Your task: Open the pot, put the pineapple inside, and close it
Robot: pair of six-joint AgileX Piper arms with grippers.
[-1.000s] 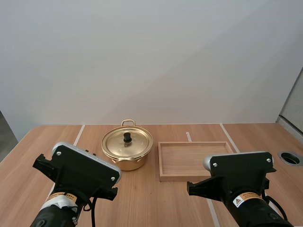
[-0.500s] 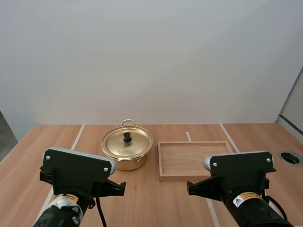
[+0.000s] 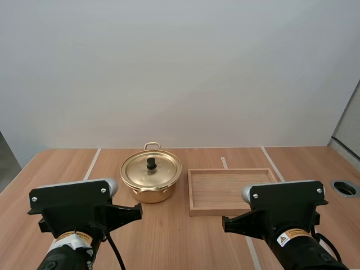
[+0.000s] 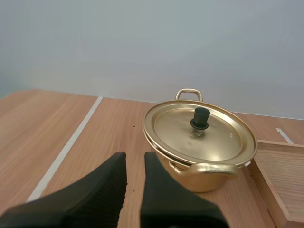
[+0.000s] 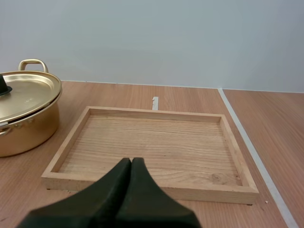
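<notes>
Light wood-grain counter (image 3: 169, 242) with white tape lines (image 3: 93, 159) running across it, and a plain pale wall behind.

The shiny gold round metal pot (image 3: 151, 193) sits toward the back of the counter, a bit left of centre and upright. Its flat gold lid (image 3: 163, 171) is on and sitting flush, with a small black knob (image 3: 151, 163) sticking up in the middle. One loop handle (image 3: 152, 145) points at the wall, and the other faces the arms.

Just to the pot's right is a shallow rectangular wooden tray (image 3: 233, 188). From the right wrist view it looks like a thin strip of counter runs between the two, so close but not touching.

The left arm (image 3: 70, 202) and right arm (image 3: 284, 208) are both at the near edge of the counter, well back from everything.

The left jaws are only a narrow crack apart and holding nothing, aimed at the counter in front of the pot and well short of it. The right jaws are pressed together into one dark wedge, also gripping nothing, pointed at the near rim of the tray.
</notes>
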